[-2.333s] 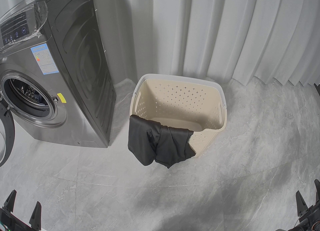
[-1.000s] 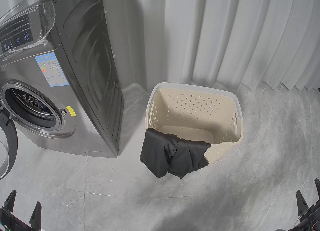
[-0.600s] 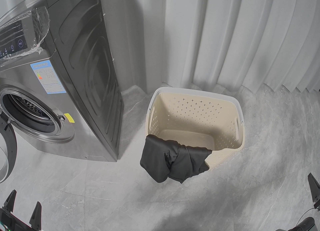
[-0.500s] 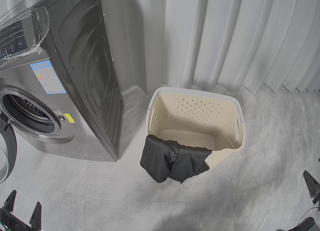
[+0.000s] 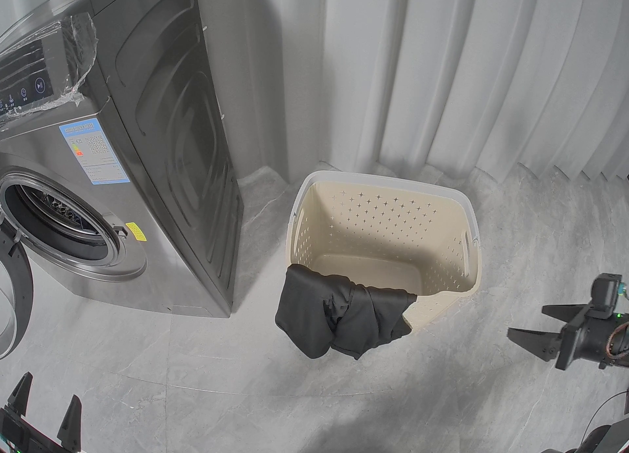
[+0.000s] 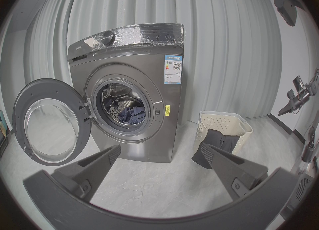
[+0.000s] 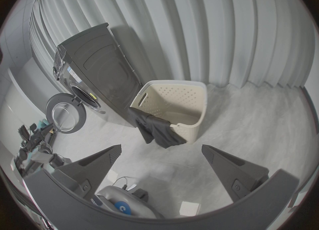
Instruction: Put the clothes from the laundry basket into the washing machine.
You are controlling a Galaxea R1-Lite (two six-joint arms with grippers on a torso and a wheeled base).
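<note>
Backdrop: white pleated fabric curtain [image 5: 458, 48], hanging down to ground. Underfoot: glossy grey marble-pattern tile floor [image 5: 196, 369], thin seams between slabs. Light soft, even.

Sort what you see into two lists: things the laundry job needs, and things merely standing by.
Needed: laundry basket, dark garment draped over its rim, washing machine, its open door, clothes in the drum.
Standing by: curtain, floor.

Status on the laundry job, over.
Left pincer open, empty. Right pincer open, right of laundry basket. Black garment draped over near rim. Washing machine door open; nothing blocking.
</note>
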